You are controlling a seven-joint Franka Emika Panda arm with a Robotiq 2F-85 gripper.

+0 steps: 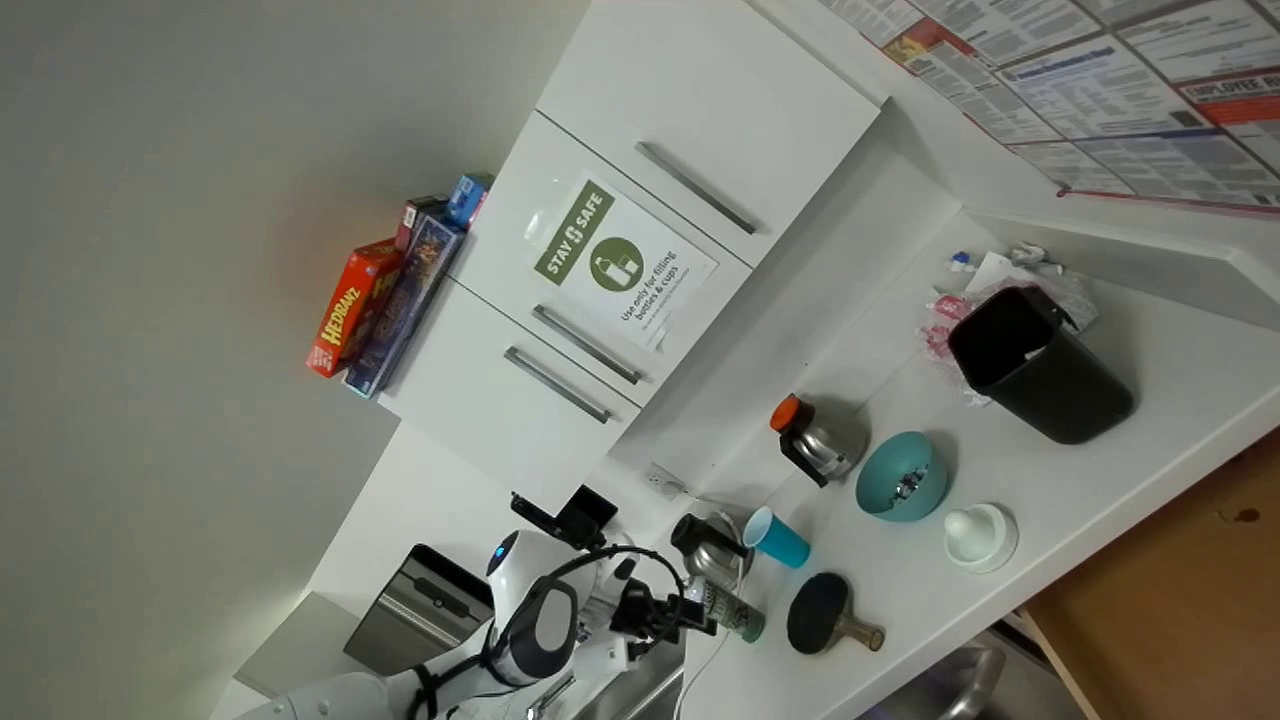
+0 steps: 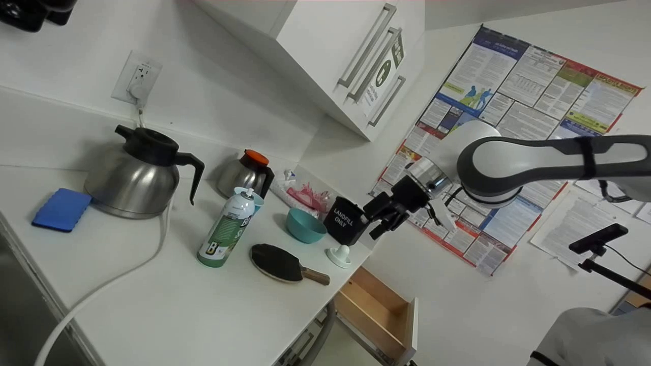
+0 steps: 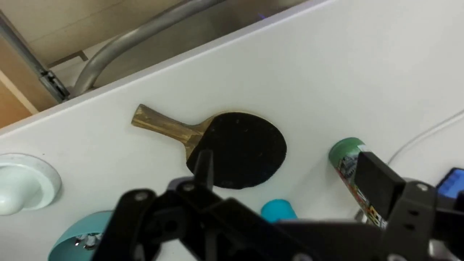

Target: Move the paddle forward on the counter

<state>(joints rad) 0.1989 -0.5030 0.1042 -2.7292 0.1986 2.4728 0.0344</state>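
At the left edge of the wrist view a white knobbed piece (image 3: 27,183) sat on the counter (image 3: 362,72); beside it, lower left, a teal bowl (image 3: 81,224) held small shiny bits (image 3: 88,241). Near the middle of the frame the paddle (image 3: 241,146) lay flat, black face up, its wooden handle pointing to the upper left. The gripper (image 3: 291,175) spanned the bottom of the frame, its fingers spread wide apart; the finger nearer the left showed in front of the lower left of the paddle's head, while in both exterior views the gripper was apart from the paddle. A blue cup (image 3: 277,211), partly hidden, showed just below the head. Farther right the other finger covered part of a spray can (image 3: 348,165), and toward the right edge were a white cord (image 3: 436,125) and a blue pad (image 3: 453,183).
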